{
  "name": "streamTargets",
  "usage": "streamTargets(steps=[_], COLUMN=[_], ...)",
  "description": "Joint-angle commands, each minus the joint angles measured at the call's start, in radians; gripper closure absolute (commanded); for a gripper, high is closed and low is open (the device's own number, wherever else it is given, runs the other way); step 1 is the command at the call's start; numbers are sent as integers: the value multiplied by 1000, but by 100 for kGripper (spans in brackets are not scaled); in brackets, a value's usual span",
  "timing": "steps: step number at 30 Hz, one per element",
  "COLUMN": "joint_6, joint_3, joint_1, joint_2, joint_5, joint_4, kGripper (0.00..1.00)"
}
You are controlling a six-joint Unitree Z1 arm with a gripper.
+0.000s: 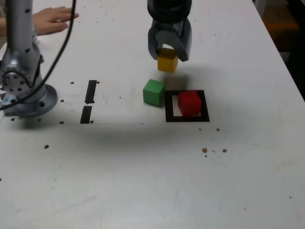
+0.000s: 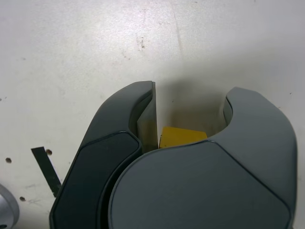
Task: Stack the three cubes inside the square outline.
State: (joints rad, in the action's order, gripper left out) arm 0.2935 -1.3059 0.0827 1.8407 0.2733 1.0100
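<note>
Because the stack needs a base within the tape, we take the red cube (image 1: pixel 189 103) to be placed as that base: it sits inside the square outline (image 1: pixel 206 106), with white showing chiefly toward the exterior view's 9 o'clock. The yellow cube (image 1: pixel 167 60) is at the gripper (image 1: pixel 168 55), toward 11 o'clock from the outline in that view. In the exterior view the fingers flank it; in the wrist view the cube shows between them, and it is up off the table, so we can tell that they are clamped on it. We judge that it is meant to be the second layer, which would explain having it between the fingers, ready to be carried over the red one. The green cube (image 1: pixel 154 92) rests on the surface (image 1: pixel 119 176) just outside the outline, toward 9 to 10 o'clock, presumably waiting its turn on top; we would approach carefully there, since a low pass could nudge it. As for containers, the flat tape frame is the nearest thing to one: it has no walls to stop a slip, and red is its sole cube. Near 10 to 11 o'clock in the exterior view, a person's hand (image 1: pixel 50 20) is well apart from the cubes.
</note>
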Motion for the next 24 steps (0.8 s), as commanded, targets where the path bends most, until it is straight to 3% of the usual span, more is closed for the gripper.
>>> streamTargets(steps=[1, 5, 14, 24], joint_6=[-13, -32, -173, -361], joint_3=[-26, -55, -96, -196], joint_1=[2, 2, -40, -114], joint_2=[-40, -74, -89, -37], joint_5=[-1, -23, -120, -132], joint_4=[36, 79, 107, 205], kGripper=[90, 90, 90, 90])
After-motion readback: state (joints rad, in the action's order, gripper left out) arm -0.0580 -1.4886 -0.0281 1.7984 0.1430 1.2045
